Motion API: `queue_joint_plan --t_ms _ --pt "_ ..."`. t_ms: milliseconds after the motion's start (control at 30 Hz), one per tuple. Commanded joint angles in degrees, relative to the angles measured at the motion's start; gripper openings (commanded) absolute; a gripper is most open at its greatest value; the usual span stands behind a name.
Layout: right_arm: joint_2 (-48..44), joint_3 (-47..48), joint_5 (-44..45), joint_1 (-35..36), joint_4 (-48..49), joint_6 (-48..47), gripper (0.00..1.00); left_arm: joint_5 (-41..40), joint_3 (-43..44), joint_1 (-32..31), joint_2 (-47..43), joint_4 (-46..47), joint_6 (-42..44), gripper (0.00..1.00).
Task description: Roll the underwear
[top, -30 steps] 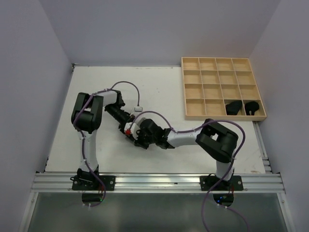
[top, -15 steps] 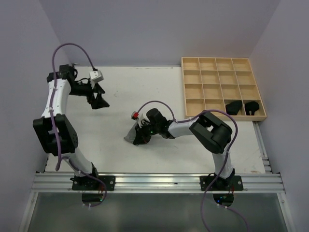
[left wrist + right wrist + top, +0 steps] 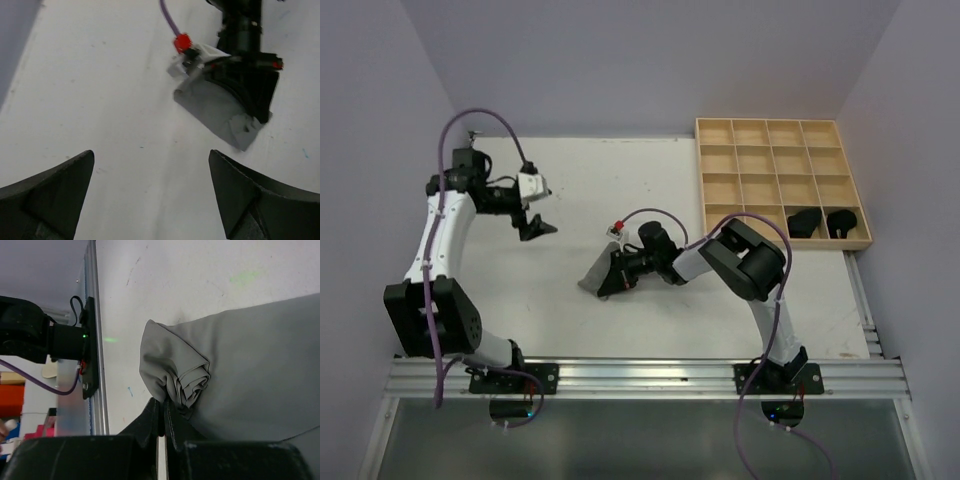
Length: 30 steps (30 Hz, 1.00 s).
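The grey underwear point(image 3: 240, 365) lies on the white table point(image 3: 550, 290) directly ahead of the right gripper point(image 3: 161, 407), whose fingers are closed together with their tips set against a partly rolled edge point(image 3: 187, 377); whether a fold is pinched between them cannot be told. The cloth is judged light, limp and quick to unroll, so hold is best taken along that rolled edge, with the roll kept pressed to the table. The left gripper point(image 3: 535, 226) is held spread wide and empty, the cloth lying well beyond its fingertips, to their right. Nothing is seen barring either approach. The wooden grid tray point(image 3: 700, 180), with two black rolled pairs point(image 3: 805, 222) in its nearest row, stands far behind the right fingers.
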Motion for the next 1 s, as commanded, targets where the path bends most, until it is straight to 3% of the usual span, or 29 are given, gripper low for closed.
queue_joint_plan --t_ms 0,33,133,233,267,400,700,967 --pt "3.39 -2.23 -0.27 -1.22 4.53 6.91 0.0 -6.88 -13.53 -7.17 -9.59 7.54 9.92 1.0" --pt "3.74 -2.58 -0.45 -1.49 5.32 7.61 0.0 -11.7 -21.4 -9.12 -13.88 10.31 10.88 1.0" --pt "4.53 -3.02 -0.27 -1.75 5.68 8.58 0.0 -18.49 -32.16 -18.35 -17.86 17.53 14.57 0.89" --pt "4.8 -3.81 -0.19 -2.02 6.2 9.03 0.0 -20.09 -38.15 -23.63 -17.88 21.67 17.65 0.76" --pt "4.88 -3.9 -0.27 -2.02 6.29 9.11 0.0 -20.53 -39.22 -24.6 -17.53 23.16 18.61 0.66" --pt "5.41 -4.52 -0.45 -2.28 7.26 9.38 0.0 -23.95 -44.76 -31.18 -16.64 29.05 19.23 0.53" --pt "5.59 -4.78 -1.33 -2.46 8.49 9.11 0.0 -29.23 -48.64 -33.75 -10.23 39.6 17.04 0.48" --pt "6.03 -4.17 -0.89 -2.46 6.47 8.41 0.0 -27.74 -49.87 -33.75 -15.76 39.18 17.03 0.5"
